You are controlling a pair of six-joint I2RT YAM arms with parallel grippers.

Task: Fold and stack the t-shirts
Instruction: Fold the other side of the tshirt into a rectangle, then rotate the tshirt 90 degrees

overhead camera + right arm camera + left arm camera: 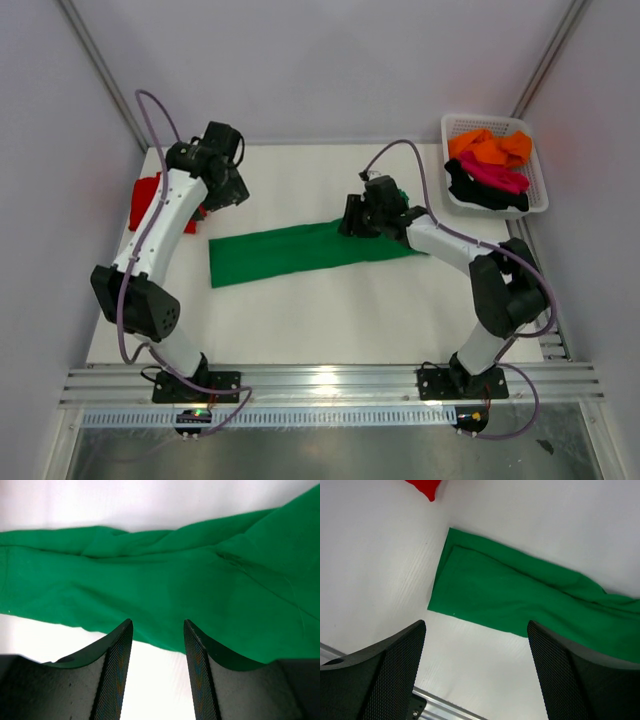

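Note:
A bright green t-shirt [290, 252] lies folded into a long strip across the middle of the white table; it also fills much of the left wrist view [520, 600] and the right wrist view [165, 580]. A red t-shirt [148, 195] lies at the left edge, partly hidden by my left arm, with only a corner [424, 486] in the left wrist view. My left gripper [476, 630] hangs open and empty above the table near the strip's left end. My right gripper [157, 627] is open and empty above the strip's right half.
A white mesh basket [541, 170] at the back right holds an orange t-shirt [490, 147], a magenta one [495, 175] and a black one [470, 190]. An aluminium rail [330, 380] runs along the near edge. Grey walls close in the left, back and right.

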